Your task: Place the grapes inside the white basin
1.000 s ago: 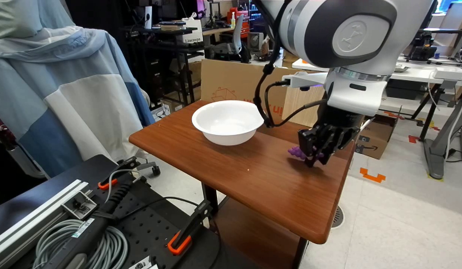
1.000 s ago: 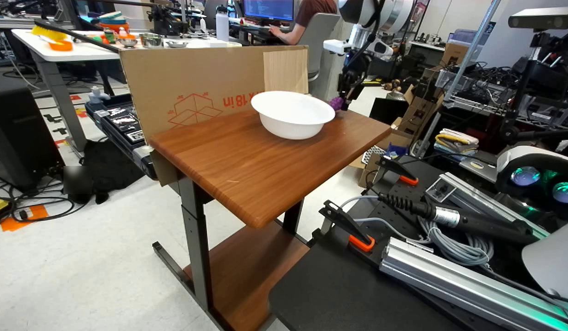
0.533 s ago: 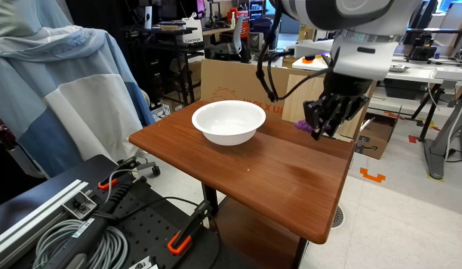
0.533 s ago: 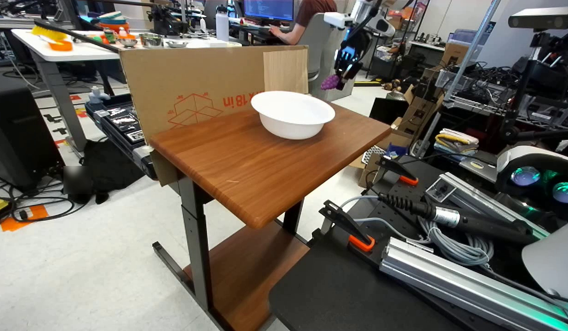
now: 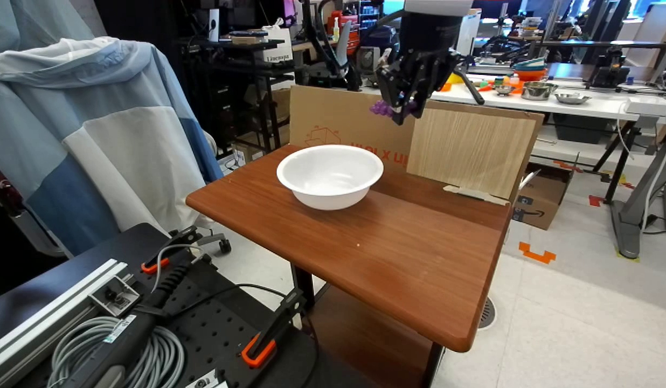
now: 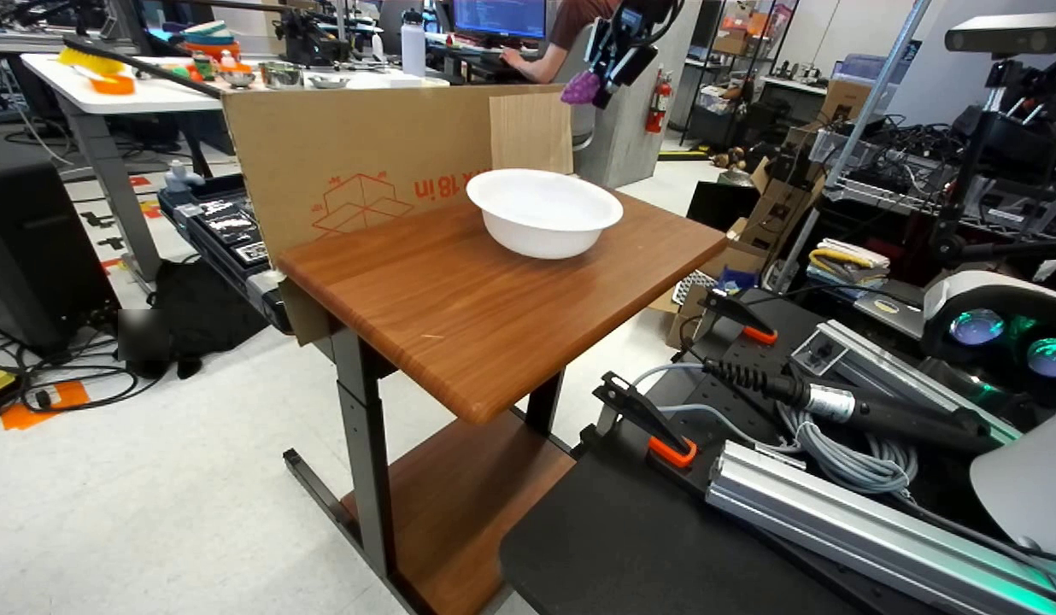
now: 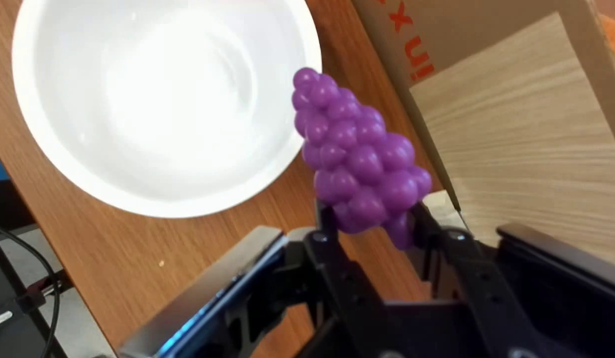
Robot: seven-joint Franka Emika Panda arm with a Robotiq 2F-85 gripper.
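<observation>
In the wrist view: one toy grape cluster (image 7: 357, 154), one Robotiq gripper (image 7: 371, 219), one white basin (image 7: 163, 107) at ten o'clock. In an exterior view: two orange-tipped clamps (image 5: 276, 325), at seven and eight o'clock; three metal bowls (image 5: 536, 91), at two o'clock.

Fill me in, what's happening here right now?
The robot's gripper is shut on the purple grapes, holding them in the air, higher than the white basin. The basin sits upright on the wooden table. In the wrist view the grapes' tip overlaps the basin's rim, but they are not inside yet.
</observation>
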